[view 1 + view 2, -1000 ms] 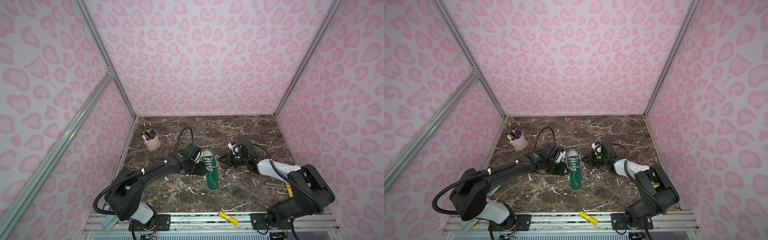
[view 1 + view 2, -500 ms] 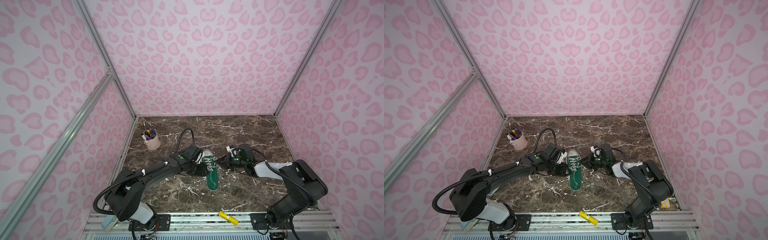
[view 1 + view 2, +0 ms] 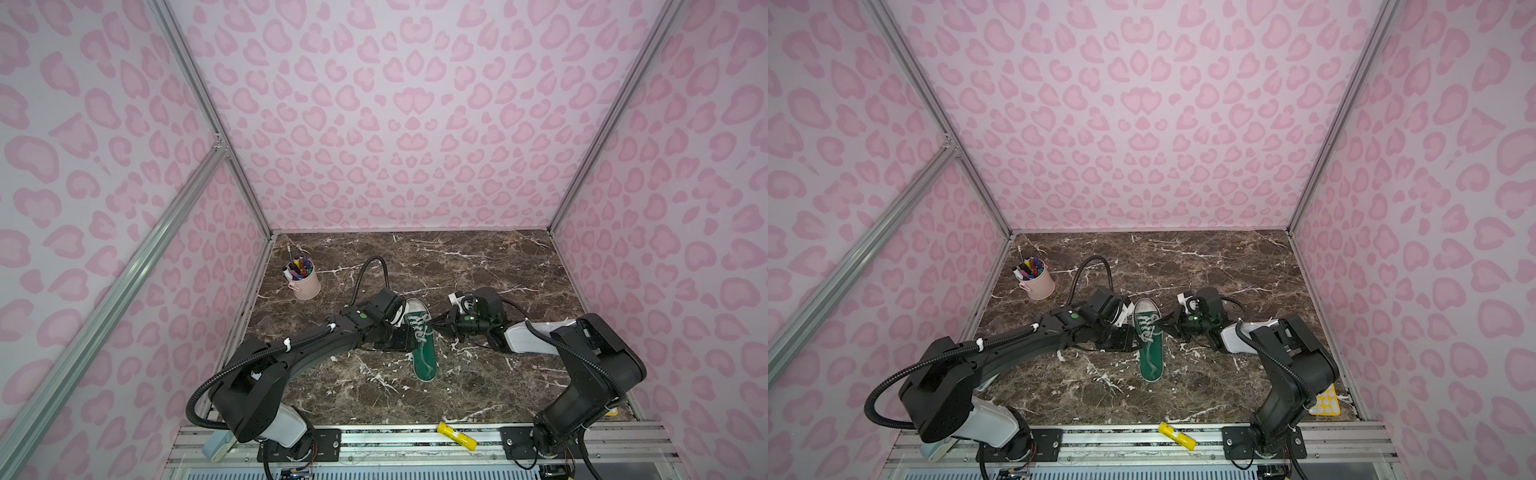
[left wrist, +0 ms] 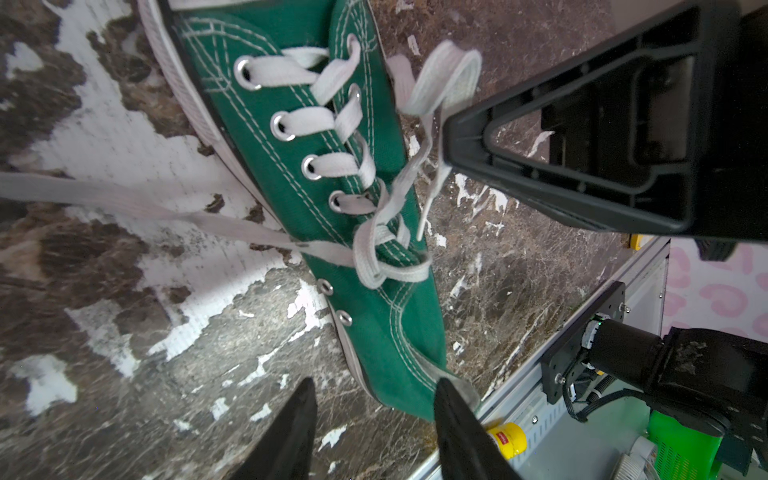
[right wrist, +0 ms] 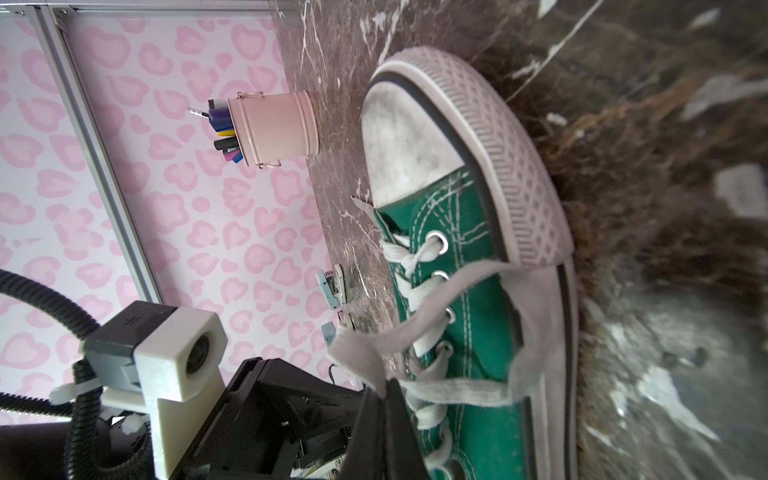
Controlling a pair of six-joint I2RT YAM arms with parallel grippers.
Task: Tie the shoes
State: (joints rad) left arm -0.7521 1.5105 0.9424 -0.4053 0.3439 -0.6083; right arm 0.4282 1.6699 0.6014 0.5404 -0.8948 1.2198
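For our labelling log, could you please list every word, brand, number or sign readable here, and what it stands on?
No text reads clearly.
yellow tube: red label, too blurred to read.
green sneaker: no brand or wording shows.

sneaker upper [image 4: 386,328]: is showing green woven canvas, matt, with raised white stitching
toe cap [image 5: 407,141]: is looking like white rubber, dull and scuffed grey
sole rim [image 5: 519,178]: is showing ribbed, diamond-textured off-white rubber
laces [image 4: 299,120]: are showing flat woven cloth, off-white, slightly fuzzy
eyelets [image 4: 311,168]: are glinting as polished metal
tabletop [image 3: 457,266]: is looking like brown marble print, low sheen, worn white in patches
pen cup [image 5: 274,124]: is showing a smooth pink satin finish
frame rail [image 5: 95,145]: is looking like brushed aluminium
right gripper fingers [image 4: 463,143]: are looking like matt black plastic
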